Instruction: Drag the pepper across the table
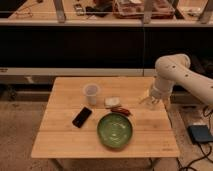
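Note:
The pepper, small, slim and red, lies near the middle of the light wooden table, just behind the green bowl and touching the front of a small white packet. My gripper hangs off the white arm over the table's right side, about a hand's width right of the pepper and apart from it. It stands open and holds nothing.
A green bowl sits front centre. A black phone lies to its left, a translucent cup stands behind that, and the white packet lies beside the cup. A blue box rests on the floor at right. A dark counter runs behind.

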Controlling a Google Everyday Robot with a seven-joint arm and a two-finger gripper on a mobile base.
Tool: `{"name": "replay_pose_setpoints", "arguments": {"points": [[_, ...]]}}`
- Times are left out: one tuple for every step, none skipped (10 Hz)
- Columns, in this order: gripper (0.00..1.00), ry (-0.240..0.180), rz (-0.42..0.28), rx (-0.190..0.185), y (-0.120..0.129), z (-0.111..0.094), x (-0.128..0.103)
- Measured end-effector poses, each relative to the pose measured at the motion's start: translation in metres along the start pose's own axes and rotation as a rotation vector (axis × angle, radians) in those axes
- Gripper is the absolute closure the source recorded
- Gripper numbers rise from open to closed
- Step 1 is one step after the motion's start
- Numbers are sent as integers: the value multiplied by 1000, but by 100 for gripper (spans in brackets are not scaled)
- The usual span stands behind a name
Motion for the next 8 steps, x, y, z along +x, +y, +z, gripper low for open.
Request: {"name": "replay_pose_setpoints", "arguments": {"points": [[20,0,0,0,0,0,0],[20,0,0,0,0,0,0],[20,0,0,0,0,0,0],[20,0,0,0,0,0,0],[20,0,0,0,0,0,0],[20,2,-8,1,-1,-1,1],[20,13,-36,9,-4,0,4],[20,30,-77,19,-9,-2,7]]}}
